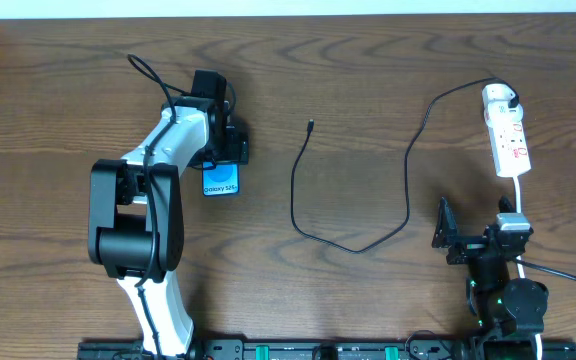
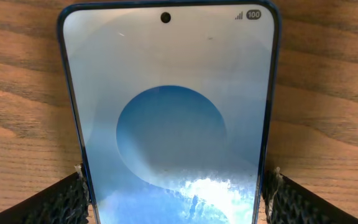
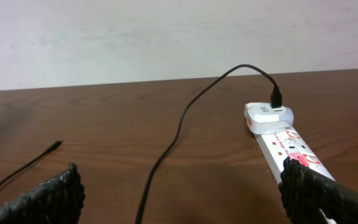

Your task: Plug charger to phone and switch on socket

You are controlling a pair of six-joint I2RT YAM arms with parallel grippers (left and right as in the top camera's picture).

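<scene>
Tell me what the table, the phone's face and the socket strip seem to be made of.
Table: wood or wood veneer, matte brown, with visible grain lines.
Phone: glass face, glossy, with soft reflections; the edge could be dark metal or plastic.
Socket: probably white moulded plastic, smooth with a slight sheen.

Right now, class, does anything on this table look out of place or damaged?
Nothing is damaged or spilled. Only the charger lies loose, its tip unplugged, well apart from the phone between the left hand's fingers.
</scene>
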